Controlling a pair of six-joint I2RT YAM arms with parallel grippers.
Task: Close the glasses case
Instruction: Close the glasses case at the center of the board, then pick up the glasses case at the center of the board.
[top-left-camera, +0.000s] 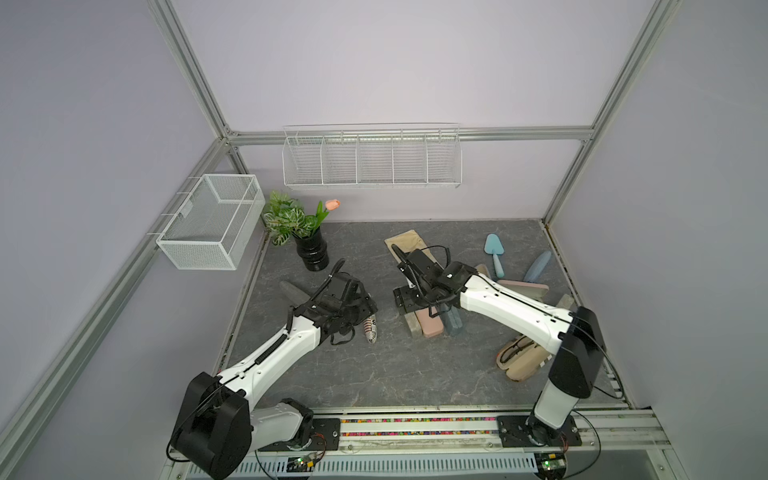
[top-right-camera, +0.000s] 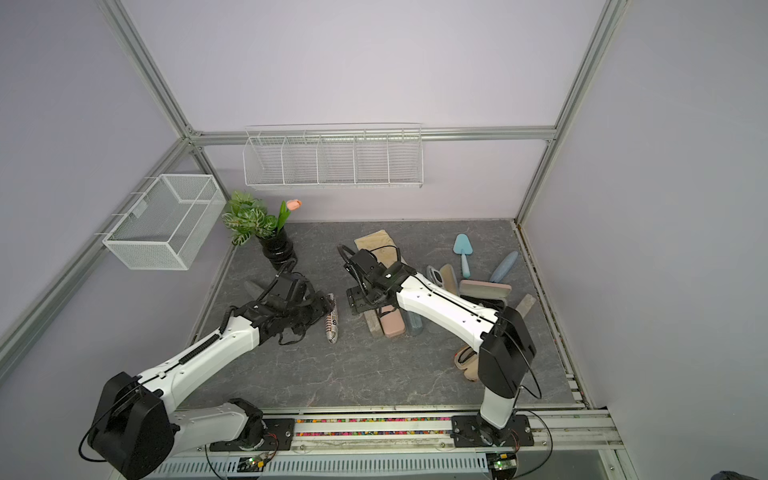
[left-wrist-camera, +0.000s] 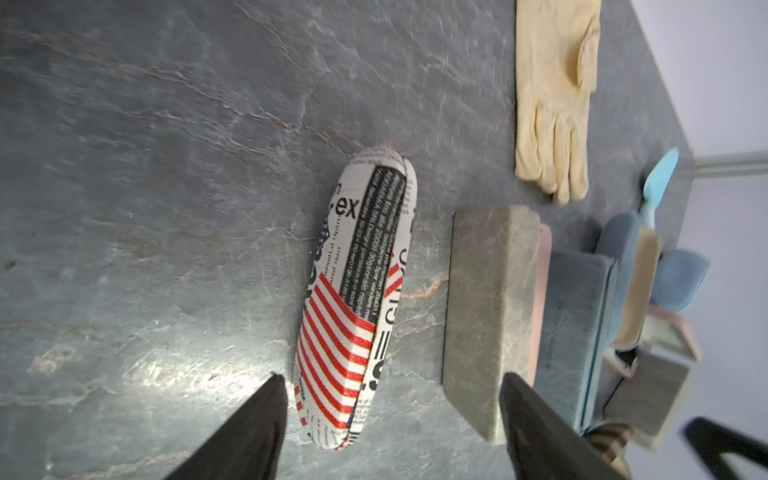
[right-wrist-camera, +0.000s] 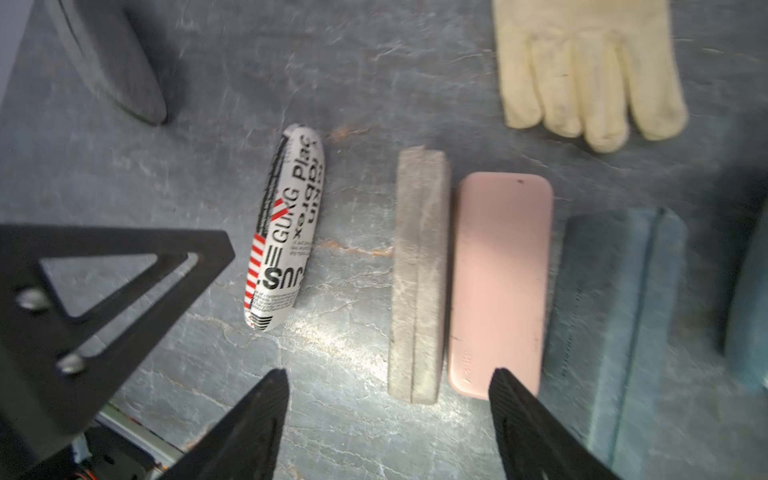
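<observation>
My left tool (left-wrist-camera: 390, 376) and right tool (right-wrist-camera: 389, 370) gape wide, empty, beside the shut newsprint glasses case (left-wrist-camera: 357, 299) on the tabletop (left-wrist-camera: 166, 166).

Glasses case (top-left-camera: 371, 328) left of three-case row (top-left-camera: 430, 327), glove (top-left-camera: 401, 243) behind it

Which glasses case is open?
The beige case beside the right arm: glasses show inside it. The newsprint case, grey case and pink case are shut.

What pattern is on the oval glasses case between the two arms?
The glasses case has newspaper print with red-white stripes, clearest in the left wrist view.
</observation>
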